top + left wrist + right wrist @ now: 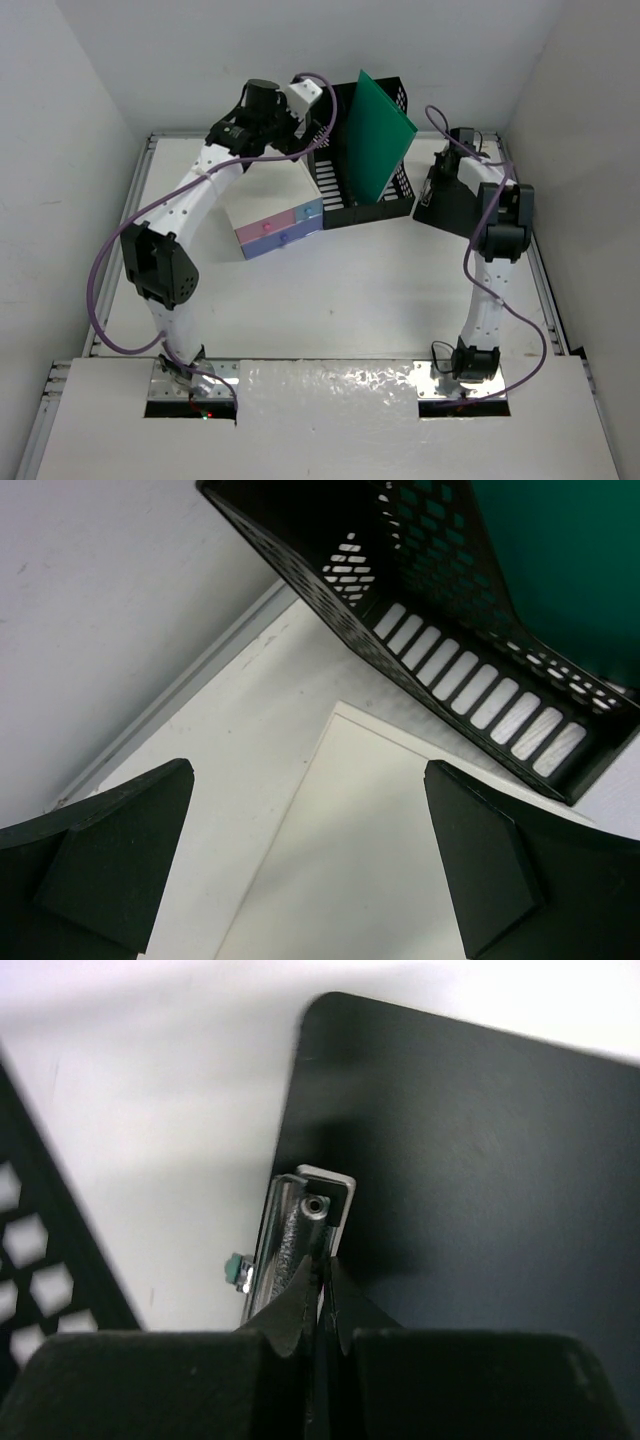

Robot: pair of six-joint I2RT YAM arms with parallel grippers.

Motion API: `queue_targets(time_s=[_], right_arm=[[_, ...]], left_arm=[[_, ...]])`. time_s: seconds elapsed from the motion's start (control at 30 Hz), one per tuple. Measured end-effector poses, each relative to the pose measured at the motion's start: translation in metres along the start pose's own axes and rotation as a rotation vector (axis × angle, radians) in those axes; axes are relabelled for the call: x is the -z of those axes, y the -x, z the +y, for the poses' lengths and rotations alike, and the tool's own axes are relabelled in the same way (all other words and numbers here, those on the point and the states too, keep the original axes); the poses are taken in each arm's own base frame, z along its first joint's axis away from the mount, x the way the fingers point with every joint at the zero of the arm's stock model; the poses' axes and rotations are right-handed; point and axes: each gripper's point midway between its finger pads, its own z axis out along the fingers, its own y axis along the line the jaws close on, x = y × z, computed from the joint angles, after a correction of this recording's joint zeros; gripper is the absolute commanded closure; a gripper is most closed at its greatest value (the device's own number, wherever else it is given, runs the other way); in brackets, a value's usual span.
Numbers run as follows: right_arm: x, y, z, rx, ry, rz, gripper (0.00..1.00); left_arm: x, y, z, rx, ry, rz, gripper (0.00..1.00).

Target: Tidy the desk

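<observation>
Top view, table: white and railed, with everything gathered along its far edge.
Top view, left gripper: up by the far edge, just left of the middle, over the seam between the pink-and-blue drawer box and the black mesh file organizer, where a green folder leans.
Top view, right gripper: near the far-right corner, on a black clipboard just right of the organizer.
Left wrist view, fingers: spread wide with nothing between them, only the drawer box's white top below.
Right wrist view, metal clip: here's the grip! The right gripper is clenched on it, fingertips pinched to a sliver.
Right wrist view, lift: the board is still on the table.
Step, my read: filing the clipboard into the organizer.
How to do it well: a clip pinch lets the board swing, so lift slowly, stand it on edge and feed it in beside the green folder.
Watch: the left gripper is close to the organizer and should keep clear.
</observation>
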Motion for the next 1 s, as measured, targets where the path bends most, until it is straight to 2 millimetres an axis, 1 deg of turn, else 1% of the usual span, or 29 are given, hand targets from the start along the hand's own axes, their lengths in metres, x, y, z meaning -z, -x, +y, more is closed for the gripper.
queue_targets(time_s=[0.1,0.17,0.33,0.43,0.53,0.6,0.67,0.7,0.73,0.8,0.9,0.97,1.0], right_arm=[[0.015,-0.015,0.004,0.007,0.053,0.034,1.00],[0.025,-0.019,0.009,0.007,0.093,0.042,1.00],[0.046,-0.008,0.021,0.035,0.167,0.008,1.00],[0.051,-0.010,0.021,0.067,0.176,0.008,1.00],[0.048,-0.024,0.015,0.110,0.146,0.038,1.00],[0.046,-0.042,0.008,0.141,0.111,0.086,1.00],[0.045,-0.065,0.002,0.175,0.083,0.147,1.00],[0.044,-0.070,0.001,0.190,0.077,0.155,1.00],[0.047,-0.069,0.001,0.203,0.075,0.151,1.00],[0.049,-0.077,0.001,0.228,0.075,0.161,0.91],[0.051,-0.080,0.000,0.252,0.061,0.159,0.78],[0.052,-0.079,-0.002,0.265,0.044,0.157,0.77],[0.052,-0.080,-0.002,0.269,0.039,0.157,0.78]], left_arm=[[0.003,0.000,-0.005,-0.006,-0.029,-0.004,0.00],[0.007,0.002,-0.007,-0.011,-0.042,-0.013,0.00],[0.020,0.009,-0.011,-0.024,-0.056,-0.038,0.00],[0.025,0.012,-0.015,-0.034,-0.059,-0.046,0.00],[0.026,0.010,-0.021,-0.042,-0.072,-0.043,0.00],[0.025,0.007,-0.025,-0.045,-0.083,-0.038,0.00],[0.024,0.004,-0.028,-0.048,-0.091,-0.031,0.01],[0.023,0.004,-0.028,-0.048,-0.093,-0.030,0.00],[0.023,0.004,-0.028,-0.048,-0.094,-0.030,0.00],[0.023,0.004,-0.029,-0.048,-0.096,-0.033,0.00],[0.023,0.004,-0.029,-0.048,-0.099,-0.033,0.01],[0.023,0.005,-0.030,-0.048,-0.101,-0.035,0.00],[0.023,0.005,-0.030,-0.048,-0.103,-0.036,0.00]])
